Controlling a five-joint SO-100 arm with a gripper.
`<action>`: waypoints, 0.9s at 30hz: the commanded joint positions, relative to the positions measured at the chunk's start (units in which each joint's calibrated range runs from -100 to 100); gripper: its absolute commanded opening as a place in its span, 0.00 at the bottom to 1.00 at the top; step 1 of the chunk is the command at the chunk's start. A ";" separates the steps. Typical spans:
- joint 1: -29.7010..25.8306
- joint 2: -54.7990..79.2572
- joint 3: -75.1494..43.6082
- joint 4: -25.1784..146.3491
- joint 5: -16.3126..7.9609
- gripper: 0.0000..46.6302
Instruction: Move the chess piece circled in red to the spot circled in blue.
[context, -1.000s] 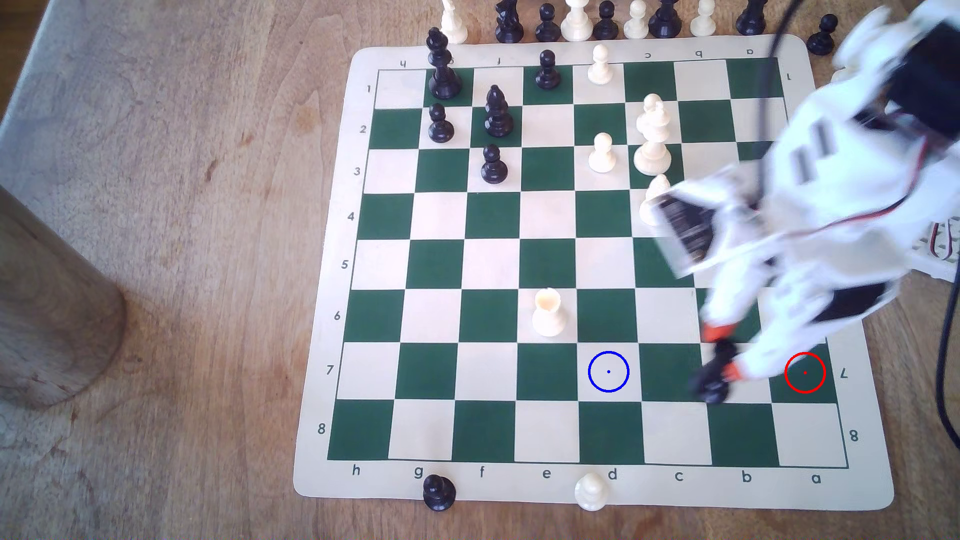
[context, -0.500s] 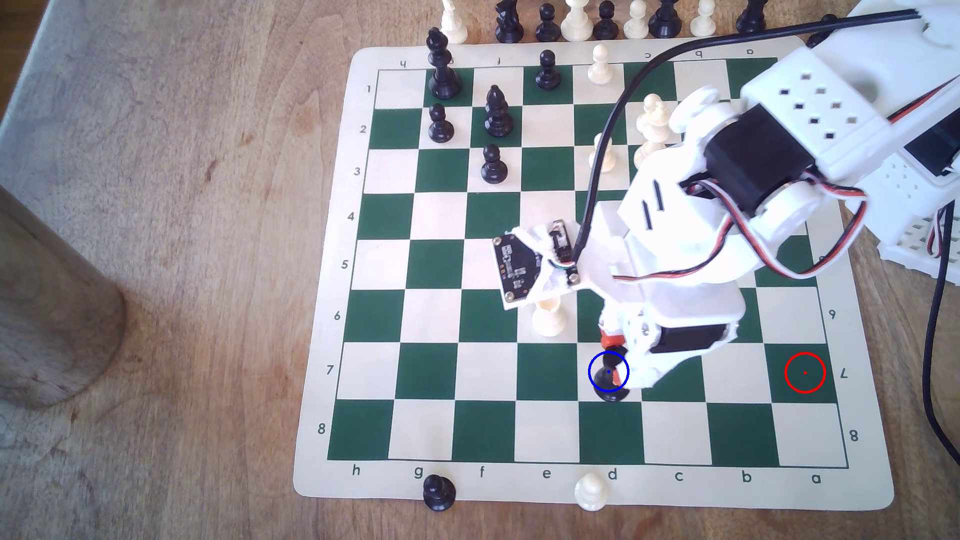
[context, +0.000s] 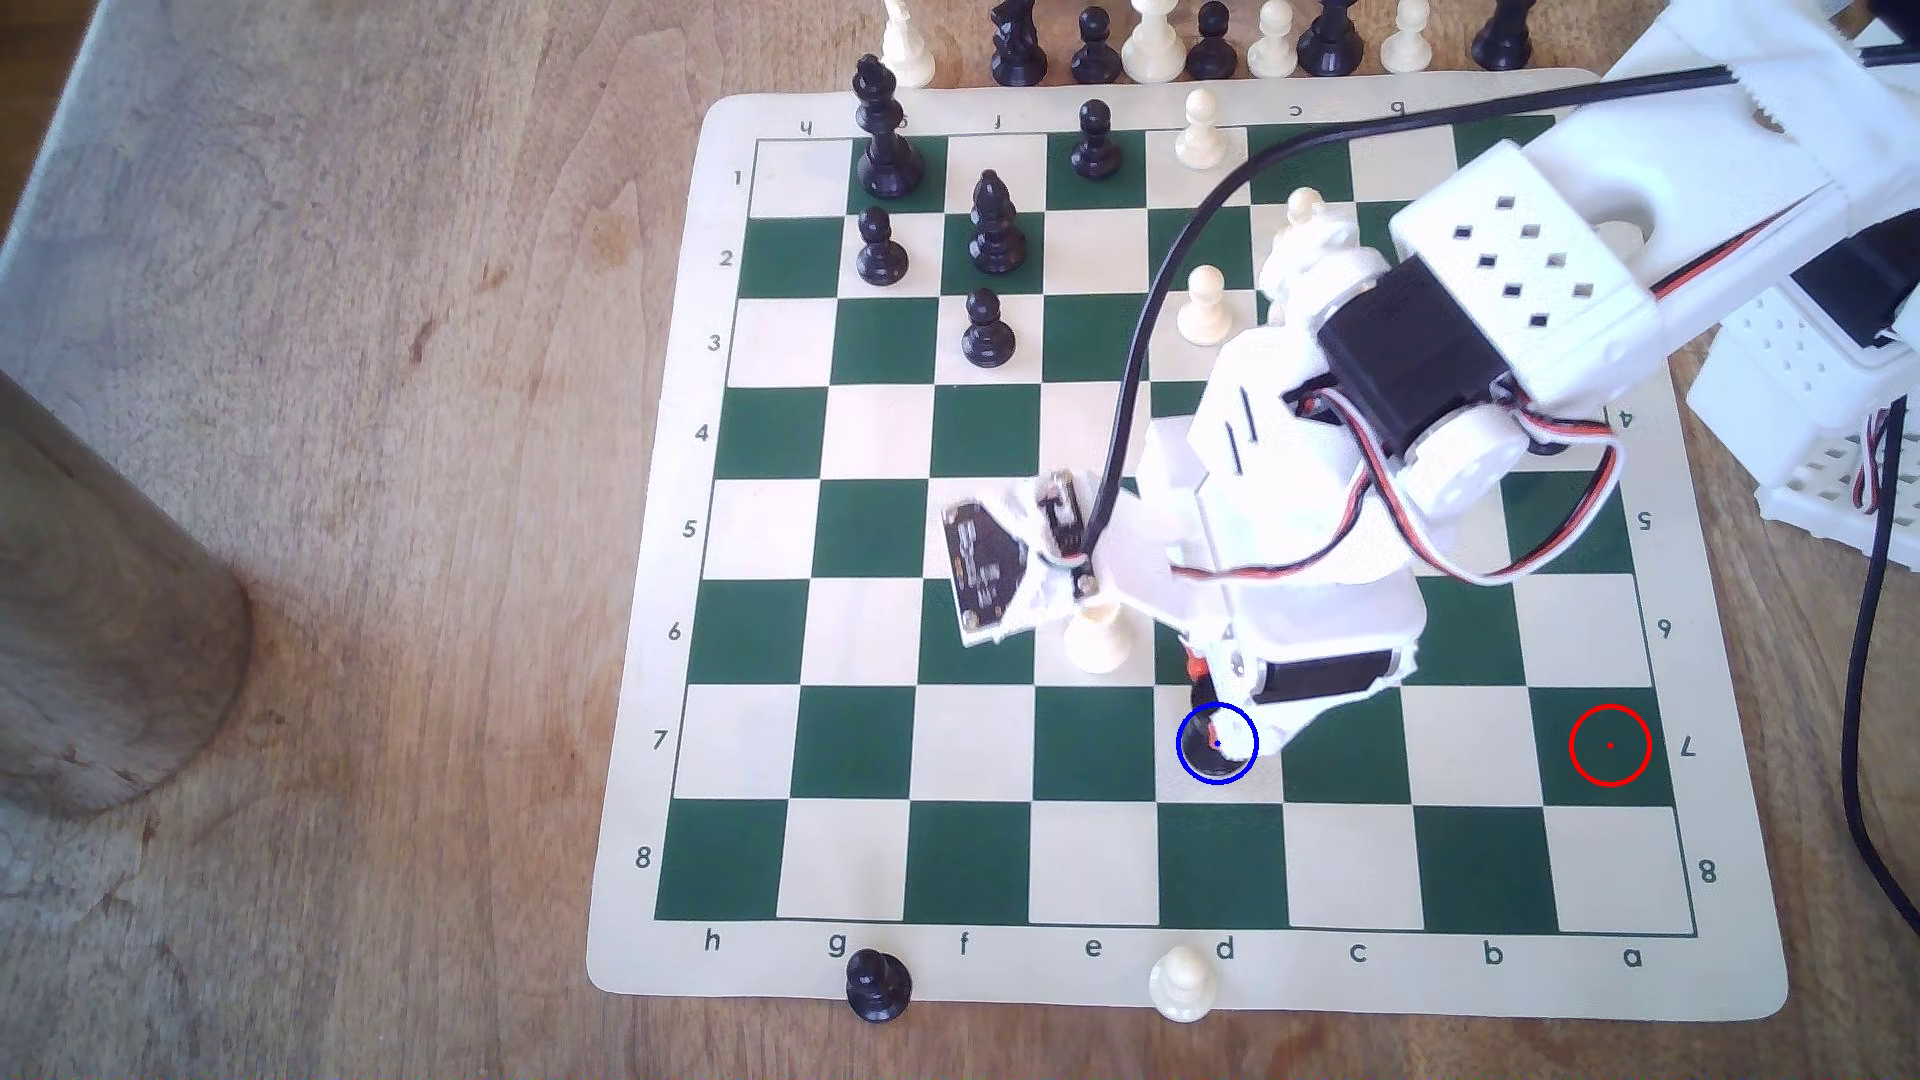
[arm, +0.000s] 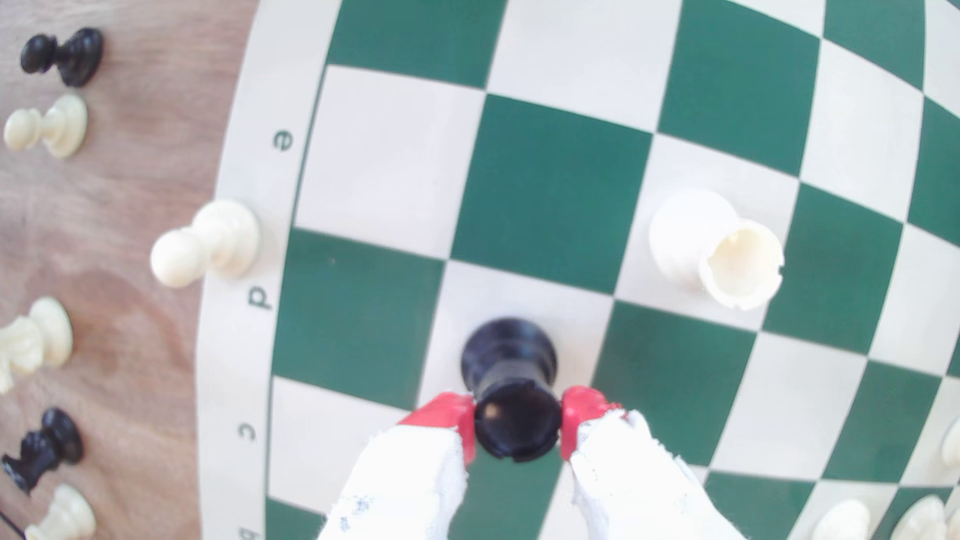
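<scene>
The black rook (arm: 511, 394) is upright between the two red pads (arm: 447, 415) of my gripper (arm: 517, 418), which is shut on its top. Its flared base sits on, or just over, a cream square; I cannot tell whether it touches. In the exterior view my gripper (context: 1218, 722) hangs over the blue-ringed spot (context: 1190, 771) and covers most of the rook (context: 1199, 696). The red-ringed green square (context: 1609, 745), at the exterior view's right, has nothing on it.
A cream rook (context: 1096, 639) stands one square away, diagonally, partly under the wrist's camera board. A cream pawn (context: 1181, 981) and a black pawn (context: 878, 984) stand at the mat's near edge. Several pieces occupy the far ranks and the table beyond. A wooden cylinder (context: 104, 623) stands at the left.
The arm carried the black rook towards the exterior view's left, from near the red-ringed square to the blue ring, then sank lower over it. The grip stayed shut.
</scene>
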 joint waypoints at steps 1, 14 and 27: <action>0.43 -1.15 -2.97 -0.26 0.49 0.08; 0.35 -4.04 1.38 -0.01 1.95 0.51; 2.62 -25.26 18.52 3.92 2.34 0.53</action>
